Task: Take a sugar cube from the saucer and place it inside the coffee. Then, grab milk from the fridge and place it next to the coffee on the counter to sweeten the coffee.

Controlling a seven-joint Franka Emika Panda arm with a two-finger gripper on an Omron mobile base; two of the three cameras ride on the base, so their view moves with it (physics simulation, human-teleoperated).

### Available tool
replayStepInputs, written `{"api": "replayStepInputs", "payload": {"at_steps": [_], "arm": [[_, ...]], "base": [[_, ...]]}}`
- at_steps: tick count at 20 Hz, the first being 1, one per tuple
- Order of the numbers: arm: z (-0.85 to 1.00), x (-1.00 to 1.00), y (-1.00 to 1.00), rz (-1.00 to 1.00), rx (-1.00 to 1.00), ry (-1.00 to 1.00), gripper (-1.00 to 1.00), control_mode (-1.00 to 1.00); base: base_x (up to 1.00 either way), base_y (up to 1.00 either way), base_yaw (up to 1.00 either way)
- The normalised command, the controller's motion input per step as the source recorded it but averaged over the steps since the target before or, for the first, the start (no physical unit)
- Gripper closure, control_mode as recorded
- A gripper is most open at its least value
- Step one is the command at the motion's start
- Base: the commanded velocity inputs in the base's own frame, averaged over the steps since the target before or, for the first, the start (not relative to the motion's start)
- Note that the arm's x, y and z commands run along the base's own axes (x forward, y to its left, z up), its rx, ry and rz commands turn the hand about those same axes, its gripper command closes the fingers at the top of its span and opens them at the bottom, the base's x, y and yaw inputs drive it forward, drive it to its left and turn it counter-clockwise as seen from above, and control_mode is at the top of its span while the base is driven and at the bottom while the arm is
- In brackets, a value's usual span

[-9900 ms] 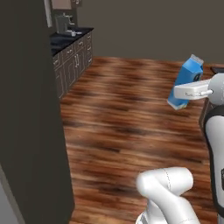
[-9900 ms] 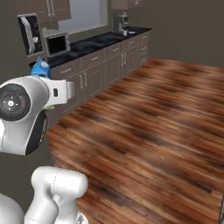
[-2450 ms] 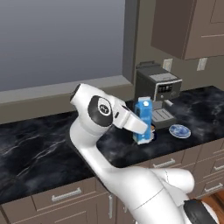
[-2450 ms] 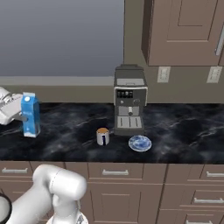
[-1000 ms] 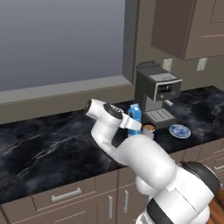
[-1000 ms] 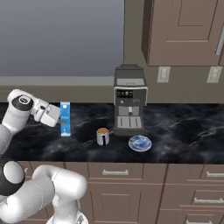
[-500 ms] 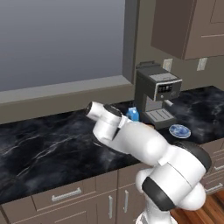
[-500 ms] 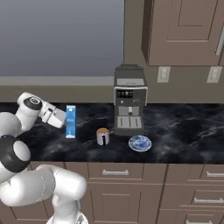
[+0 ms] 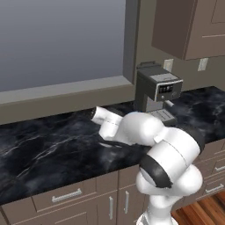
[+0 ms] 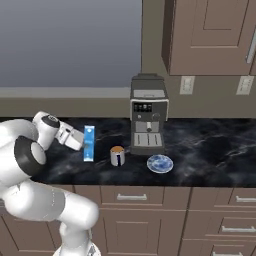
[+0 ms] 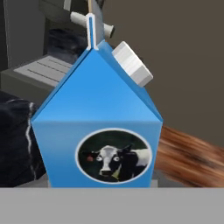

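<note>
Blue carton first: your right base view shows the milk point(image 10: 89, 143) standing upright on the black marble worktop point(image 10: 210, 150), its long axis vertical and its narrow edge turned toward that camera. It sits just left of the coffee point(image 10: 117, 155), near it but apart. The claw point(image 10: 80, 141) reaches in from the left at about mid-height of the carton and touches its side; with the milk's base on the worktop, you can take it as gripped, though the finger tips themselves are too small to make out there.

Your left base view gives you none of that. The arm's white body covers the spot, and what you get instead is the worktop point(image 9: 48, 145), the window above it, and the dark grey coffee machine point(image 9: 157, 90) behind the arm.

Your hand view adds the carton's face point(image 11: 98, 127): a round cow picture low on the front, the gable ridge pointing up, and a white cap on the right slope of the roof. The coffee machine's drip tray point(image 11: 37, 70) shows behind the milk on the left.

Only the right base view shows you the saucer point(image 10: 160, 163), which lies in front of the coffee machine point(image 10: 149, 120), right of the mug. Any sugar cube is too small to tell.
</note>
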Motion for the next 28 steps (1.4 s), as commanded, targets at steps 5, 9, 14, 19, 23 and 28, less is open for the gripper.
{"api": "replayStepInputs", "payload": {"at_steps": [5,9,14,19,23,28], "arm": [[-0.33,0.24,-0.13,0.00,0.00,0.00,1.00,-1.00],[-0.39,0.24,-0.05,0.00,0.00,0.00,1.00,-1.00],[-0.50,0.25,0.00,0.00,-0.03,0.00,1.00,-1.00],[-0.38,0.27,0.00,0.00,-0.05,0.00,1.00,-1.00],[-0.26,0.23,0.00,0.00,-0.03,0.00,1.00,-1.00],[-0.22,-0.09,0.00,0.00,-0.07,-0.18,1.00,-1.00]], "base": [[0.00,0.00,0.00],[0.00,0.00,0.00],[0.00,0.00,0.00],[0.00,0.00,0.00],[0.00,0.00,0.00],[0.00,0.00,0.00]]}}
